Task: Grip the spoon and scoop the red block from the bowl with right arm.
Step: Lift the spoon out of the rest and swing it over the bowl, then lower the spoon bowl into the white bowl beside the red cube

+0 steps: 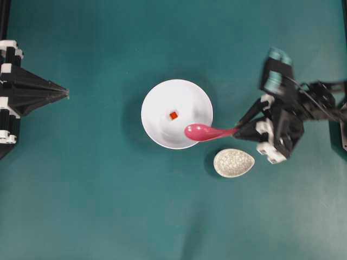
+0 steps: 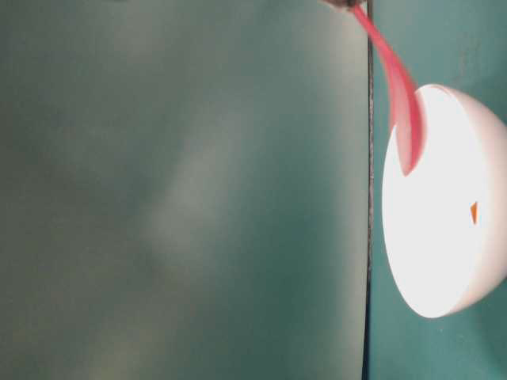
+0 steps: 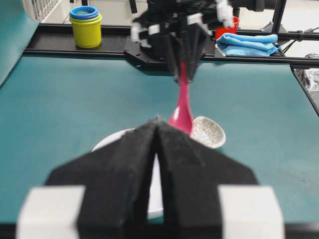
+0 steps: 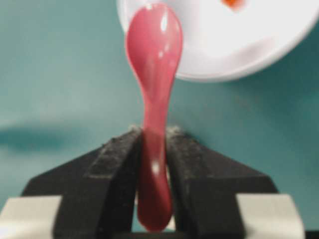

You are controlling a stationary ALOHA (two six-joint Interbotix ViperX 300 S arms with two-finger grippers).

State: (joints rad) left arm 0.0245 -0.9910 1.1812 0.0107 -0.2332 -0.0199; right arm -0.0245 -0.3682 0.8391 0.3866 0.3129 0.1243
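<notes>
The white bowl [image 1: 157, 116] sits mid-table with the tiny red block [image 1: 173, 115] inside, near its middle. My right gripper [image 1: 237, 130] is shut on the handle of the pink spoon [image 1: 203, 131]; the scoop hangs over the bowl's near-right rim. In the right wrist view the spoon [image 4: 153, 64] stands between the gripper [image 4: 153, 133] tips, with the bowl [image 4: 239, 45] and block [image 4: 232, 3] beyond. The table-level view shows the spoon [image 2: 400, 95] above the bowl [image 2: 436, 229], block [image 2: 474, 211] inside. My left gripper [image 1: 67, 93] is shut and empty at the far left.
A small speckled beige oval dish [image 1: 233, 163] lies just right of and below the bowl, under the spoon's handle side. In the left wrist view it [image 3: 208, 132] sits beside the spoon [image 3: 182, 112]. Stacked cups [image 3: 85, 26] and a blue cloth [image 3: 246, 44] lie beyond the table.
</notes>
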